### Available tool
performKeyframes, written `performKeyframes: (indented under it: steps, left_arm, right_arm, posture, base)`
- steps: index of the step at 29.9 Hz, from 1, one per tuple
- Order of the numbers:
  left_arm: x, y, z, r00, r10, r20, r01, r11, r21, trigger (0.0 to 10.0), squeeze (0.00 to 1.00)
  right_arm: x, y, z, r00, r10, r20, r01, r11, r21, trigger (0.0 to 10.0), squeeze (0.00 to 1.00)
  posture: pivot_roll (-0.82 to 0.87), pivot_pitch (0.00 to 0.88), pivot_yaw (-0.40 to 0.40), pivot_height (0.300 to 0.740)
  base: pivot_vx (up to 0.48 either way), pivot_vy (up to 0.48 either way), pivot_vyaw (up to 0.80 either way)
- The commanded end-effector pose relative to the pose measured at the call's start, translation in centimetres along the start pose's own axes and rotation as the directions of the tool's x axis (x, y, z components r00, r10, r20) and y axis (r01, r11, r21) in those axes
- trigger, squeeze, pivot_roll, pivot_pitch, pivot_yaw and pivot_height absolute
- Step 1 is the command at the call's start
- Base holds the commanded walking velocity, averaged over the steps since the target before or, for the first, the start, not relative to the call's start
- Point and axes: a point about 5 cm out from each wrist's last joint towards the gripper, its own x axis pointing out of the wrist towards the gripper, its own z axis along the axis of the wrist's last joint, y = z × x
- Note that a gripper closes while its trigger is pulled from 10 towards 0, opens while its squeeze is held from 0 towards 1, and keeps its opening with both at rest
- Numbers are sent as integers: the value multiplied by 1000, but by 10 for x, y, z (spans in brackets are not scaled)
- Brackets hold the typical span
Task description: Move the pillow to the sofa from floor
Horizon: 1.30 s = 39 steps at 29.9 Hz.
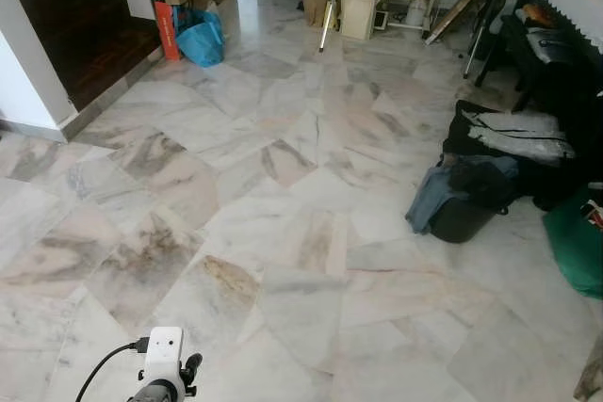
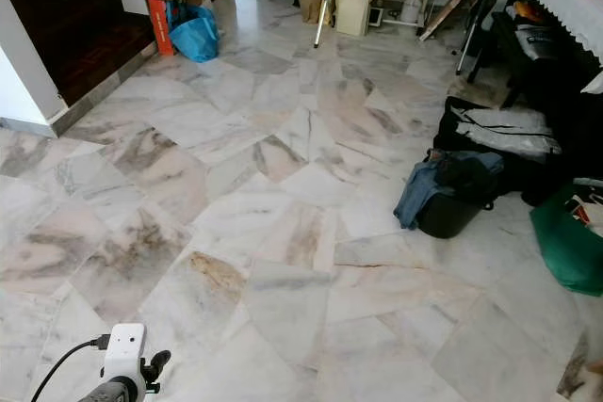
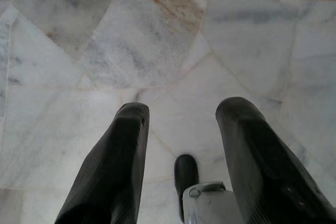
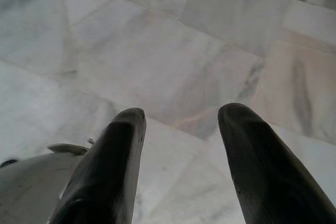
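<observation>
Marble floor (image 1: 283,233) spreads wide ahead. Both arms hang low over it: left gripper (image 3: 181,114) and right gripper (image 4: 181,116) each point 2 black fingers down, spread apart, bare tile between them. I cannot tell where any pillow lies.

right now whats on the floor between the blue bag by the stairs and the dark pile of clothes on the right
Only bare marble floor lies between the blue bag and the dark pile of clothes, as both eye views show.
</observation>
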Motion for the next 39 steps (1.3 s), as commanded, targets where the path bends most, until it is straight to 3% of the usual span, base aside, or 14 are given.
performKeyframes:
  steps: [1, 5, 8, 9, 11, 12, 13, 17, 22, 28, 29, 31, 33, 39]
  left_arm:
    - [0, 2, 2, 1000, 2, 17, -2, 1000, -4, 10000, 0]
    - [0, 6, 5, 999, 10, 37, -10, 1000, -4, 10000, 0]
    - [0, 6, 7, 999, 9, 50, -9, 1000, 0, 10000, 0]
    - [0, 7, 10, 998, -1, 65, 0, 1000, 13, 10000, 0]
    - [1, 7, 12, 997, -9, 74, 7, 1000, 25, 10000, 0]
    - [1, 8, 12, 997, -10, 75, 8, 1000, 30, 10000, 0]
    - [1, 8, 13, 997, -9, 75, 7, 999, 32, 10000, 0]
    - [2, 10, 15, 997, -9, 73, 6, 999, 42, 10000, 0]
    - [1, 11, 14, 998, -4, 67, 1, 999, 42, 10000, 0]
    - [-1, 12, 12, 995, -1, 96, -2, 999, 37, 10000, 0]
    - [-1, 12, 12, 995, -1, 96, -2, 999, 37, 10000, 0]
    - [-4, 16, 10, 993, 8, 118, -10, 1000, 20, 10000, 0]
    - [-4, 17, 10, 992, 7, 124, -10, 1000, 22, 10000, 0]
    - [-7, 20, 12, 986, -2, 165, -6, 999, 45, 10000, 0]
  right_arm:
    - [-1, 0, -1, 1000, 6, 10, -6, 1000, 11, 10000, 0]
    - [0, 3, 4, 998, 23, 55, -21, 999, -40, 10000, 0]
    - [-1, 4, 8, 992, 43, 119, -41, 999, -15, 10000, 0]
    - [24, 77, 68, 933, 159, 322, -145, 987, -68, 10000, 0]
    - [21, 179, 150, 790, 299, 536, -243, 954, -174, 10000, 0]
    - [14, 203, 171, 737, 329, 590, -260, 944, -202, 10000, 0]
    - [11, 207, 178, 717, 335, 611, -262, 942, -209, 10000, 0]
    - [0, 213, 198, 629, 380, 678, -256, 925, -281, 10000, 0]
    - [-6, 211, 208, 573, 376, 728, -256, 926, -277, 10000, 0]
    - [-13, 188, 207, 509, 294, 809, -131, 955, -265, 10000, 0]
    - [-13, 188, 207, 509, 294, 809, -131, 955, -265, 10000, 0]
    - [-16, 162, 187, 500, 251, 829, -72, 966, -249, 10000, 0]
    - [-18, 151, 175, 504, 234, 831, -51, 969, -242, 10000, 0]
    - [-26, 114, 121, 574, 168, 802, 34, 973, -228, 10000, 0]
  posture:
    - [147, 0, -41, 740]
    - [158, 0, -21, 740]
    - [145, 0, -8, 740]
    - [126, 0, 5, 740]
    - [123, 0, 9, 740]
    - [123, 0, 12, 740]
    - [120, 0, 14, 740]
    - [110, 0, 15, 740]
    - [110, 0, 10, 740]
    - [104, 0, -16, 740]
    - [104, 0, -16, 740]
    - [100, 0, -23, 740]
    - [98, 0, -25, 740]
    - [76, 0, -20, 740]
  base:
    - [0, 0, 0]
    - [0, 0, 0]
    - [0, 0, 0]
    - [0, 0, 0]
    - [0, 0, 0]
    - [0, 0, 0]
    - [0, 0, 0]
    - [0, 0, 0]
    - [0, 0, 0]
    - [0, 0, 0]
    - [0, 0, 0]
    - [0, 0, 0]
    - [0, 0, 0]
    - [0, 0, 0]
